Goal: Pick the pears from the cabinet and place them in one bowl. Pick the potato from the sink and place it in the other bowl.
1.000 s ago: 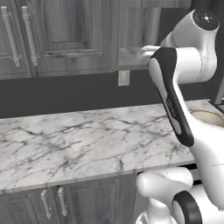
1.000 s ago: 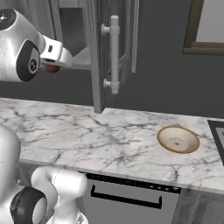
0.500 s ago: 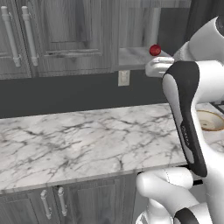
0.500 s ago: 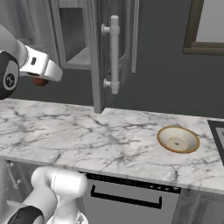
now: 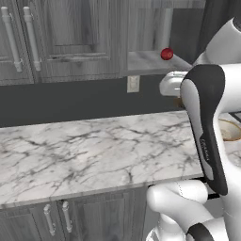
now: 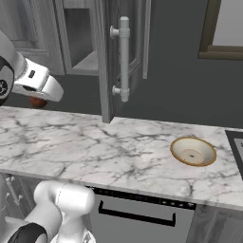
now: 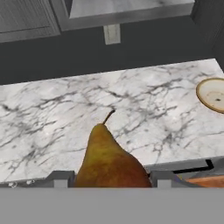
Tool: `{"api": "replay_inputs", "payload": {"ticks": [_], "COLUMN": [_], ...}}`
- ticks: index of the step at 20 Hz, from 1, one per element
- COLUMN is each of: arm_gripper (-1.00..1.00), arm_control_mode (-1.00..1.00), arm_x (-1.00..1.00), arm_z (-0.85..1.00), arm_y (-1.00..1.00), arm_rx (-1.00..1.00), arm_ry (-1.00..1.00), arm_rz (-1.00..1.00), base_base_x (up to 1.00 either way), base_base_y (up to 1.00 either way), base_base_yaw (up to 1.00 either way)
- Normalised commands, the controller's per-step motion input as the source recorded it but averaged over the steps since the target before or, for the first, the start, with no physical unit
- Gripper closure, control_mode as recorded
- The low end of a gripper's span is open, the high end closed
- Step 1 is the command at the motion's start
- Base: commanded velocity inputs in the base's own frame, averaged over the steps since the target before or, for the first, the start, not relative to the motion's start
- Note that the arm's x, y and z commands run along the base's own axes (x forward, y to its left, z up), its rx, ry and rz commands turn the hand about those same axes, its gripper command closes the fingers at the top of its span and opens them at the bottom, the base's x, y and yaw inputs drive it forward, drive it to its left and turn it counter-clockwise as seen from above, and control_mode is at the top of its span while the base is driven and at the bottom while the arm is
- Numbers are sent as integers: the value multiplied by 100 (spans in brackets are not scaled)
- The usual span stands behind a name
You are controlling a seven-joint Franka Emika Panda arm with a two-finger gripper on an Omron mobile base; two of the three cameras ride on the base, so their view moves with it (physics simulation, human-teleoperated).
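Brown and golden, the pear (image 7: 111,159) fills the bottom centre of the hand view, stem up toward twelve o'clock, clamped between the two grey finger tips of the gripper (image 7: 109,180) that show at its seven and five o'clock. In the right base view a bit of that brown fruit (image 6: 38,101) peeks out under the white hand at about nine o'clock of the picture, above the marble counter (image 6: 118,147).

The other fruit, a glossy red apple (image 5: 166,54), sits on the shelf of the open grey wood-grain cabinet (image 5: 141,61), at roughly one o'clock in the left base view. The cabinet door (image 6: 107,61) stands swung out, its silver bar handle (image 6: 123,59) facing the right base camera.

The cream-tan bowl (image 6: 193,152) with a golden-brown rim rests on the counter at about four o'clock in the right base view, well apart from the held pear; the hand view has it at three o'clock (image 7: 212,95), cut by the edge. In the left base view a part of a bowl (image 5: 229,130) shows behind the arm at three o'clock.

A wall outlet (image 5: 133,84) sits on the dark backsplash under the cabinet.
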Motion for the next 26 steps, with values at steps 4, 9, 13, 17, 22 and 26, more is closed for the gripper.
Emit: {"api": "replay_inputs", "payload": {"ticks": [4, 9, 13, 17, 22, 26], "arm_gripper": [100, 100, 100, 100, 100, 100], "arm_control_mode": [-100, -100, -100, -100, -100, -100], "arm_x": [-25, -28, -29, -8, 0, 0], "arm_z": [-20, -30, -46, -19, 0, 0], "arm_y": [0, 0, 0, 0, 0, 0], "arm_rx": [1, 1, 0, 0, 0, 0], "arm_ry": [30, 24, 3, 0, 0, 0], "arm_rz": [0, 0, 0, 0, 0, 0], "base_base_x": [0, 0, 0, 0, 0, 0], "base_base_y": [0, 0, 0, 0, 0, 0], "base_base_yaw": [0, 0, 0, 0, 0, 0]}}
